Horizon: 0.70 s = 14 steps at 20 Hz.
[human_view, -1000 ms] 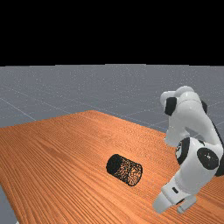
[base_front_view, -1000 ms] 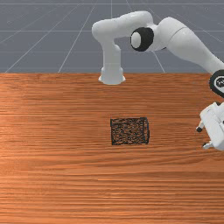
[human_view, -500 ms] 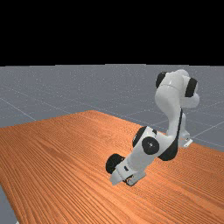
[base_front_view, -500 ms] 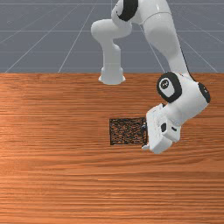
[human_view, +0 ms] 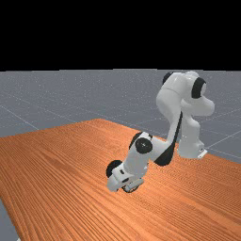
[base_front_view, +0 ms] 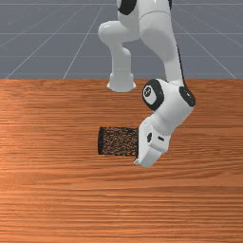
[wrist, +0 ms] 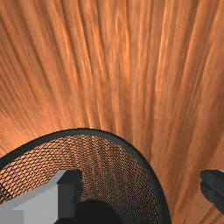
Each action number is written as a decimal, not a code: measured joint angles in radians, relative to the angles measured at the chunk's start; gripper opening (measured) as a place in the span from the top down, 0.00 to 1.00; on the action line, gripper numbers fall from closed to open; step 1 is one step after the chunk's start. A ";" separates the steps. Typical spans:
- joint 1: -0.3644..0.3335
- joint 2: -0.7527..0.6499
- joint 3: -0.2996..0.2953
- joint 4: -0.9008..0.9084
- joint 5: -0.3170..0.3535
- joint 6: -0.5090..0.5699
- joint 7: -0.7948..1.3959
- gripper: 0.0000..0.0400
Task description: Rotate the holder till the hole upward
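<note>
Between the gripper's (base_front_view: 152, 146) parted fingers (wrist: 68, 192), the sideways holder's (base_front_view: 118, 141) rim (wrist: 150, 173)

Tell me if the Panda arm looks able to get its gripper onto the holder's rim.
Likely yes: the holder lies on its side, mouth facing the gripper, and nothing seems in the way. The fingers stand apart, one over the mouth, the other beyond the rim.
</note>
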 joint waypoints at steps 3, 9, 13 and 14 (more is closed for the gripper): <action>-0.012 -0.092 0.000 -0.159 -0.006 0.090 0.000 0.63; -0.022 -0.082 -0.075 -0.174 -0.087 0.106 0.011 0.91; -0.127 -0.163 0.021 -0.216 0.071 0.108 -0.173 0.90; -0.171 -0.193 0.063 -0.218 0.154 0.084 -0.263 0.90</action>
